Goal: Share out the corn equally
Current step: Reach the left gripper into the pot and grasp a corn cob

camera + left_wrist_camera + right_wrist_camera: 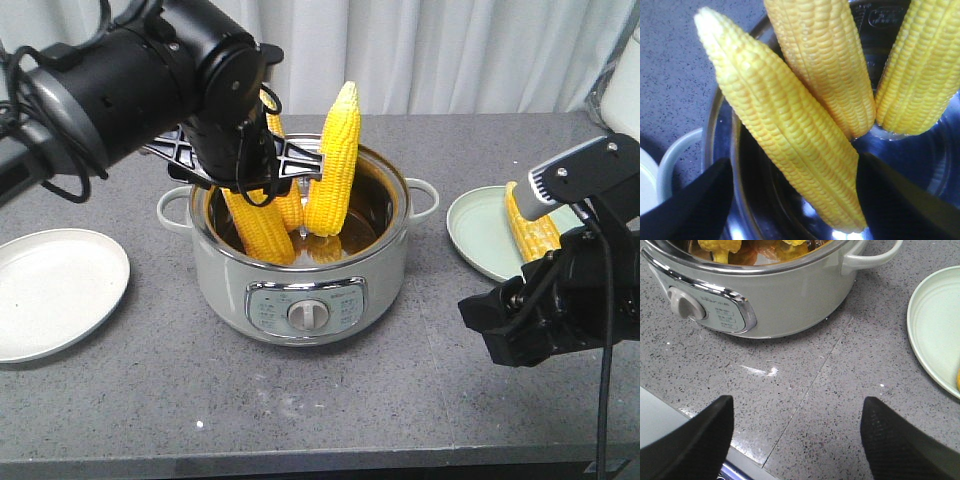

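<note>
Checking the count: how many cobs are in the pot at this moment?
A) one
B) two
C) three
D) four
C: the left wrist view shows three cobs leaning in the pot, while the fourth cob lies on a plate beside it.

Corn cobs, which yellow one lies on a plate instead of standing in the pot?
The yellow corn cob on the pale green plate at the right; the other three lean inside the white electric pot.
</note>
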You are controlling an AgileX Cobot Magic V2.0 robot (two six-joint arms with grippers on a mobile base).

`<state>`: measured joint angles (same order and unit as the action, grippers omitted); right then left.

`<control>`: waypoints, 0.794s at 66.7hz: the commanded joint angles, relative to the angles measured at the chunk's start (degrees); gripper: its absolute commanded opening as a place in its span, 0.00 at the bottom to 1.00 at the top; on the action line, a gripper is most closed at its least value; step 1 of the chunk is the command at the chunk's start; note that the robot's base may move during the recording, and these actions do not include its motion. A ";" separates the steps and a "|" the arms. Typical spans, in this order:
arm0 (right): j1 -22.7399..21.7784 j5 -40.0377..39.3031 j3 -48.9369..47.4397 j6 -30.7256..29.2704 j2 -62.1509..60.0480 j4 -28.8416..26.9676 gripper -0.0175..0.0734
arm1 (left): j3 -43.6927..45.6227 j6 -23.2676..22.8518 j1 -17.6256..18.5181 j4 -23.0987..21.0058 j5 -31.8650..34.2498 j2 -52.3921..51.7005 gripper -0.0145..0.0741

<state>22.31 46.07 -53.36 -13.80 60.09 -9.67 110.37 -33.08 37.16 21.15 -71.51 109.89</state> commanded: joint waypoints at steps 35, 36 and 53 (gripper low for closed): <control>-0.02 -2.66 -1.45 -0.52 -0.93 -0.26 0.75 | 1.70 -0.60 -0.14 2.52 2.47 3.80 0.71; -0.02 -2.66 -1.45 -0.52 -0.93 -0.26 0.75 | 1.70 -0.60 -0.14 2.66 2.72 3.97 0.71; -0.02 -2.66 -1.45 -0.52 -0.93 -0.26 0.75 | 1.70 -0.60 -0.14 3.46 3.93 4.43 0.58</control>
<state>22.31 46.07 -53.36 -13.80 60.09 -9.67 110.69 -33.15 37.21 22.31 -68.22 116.58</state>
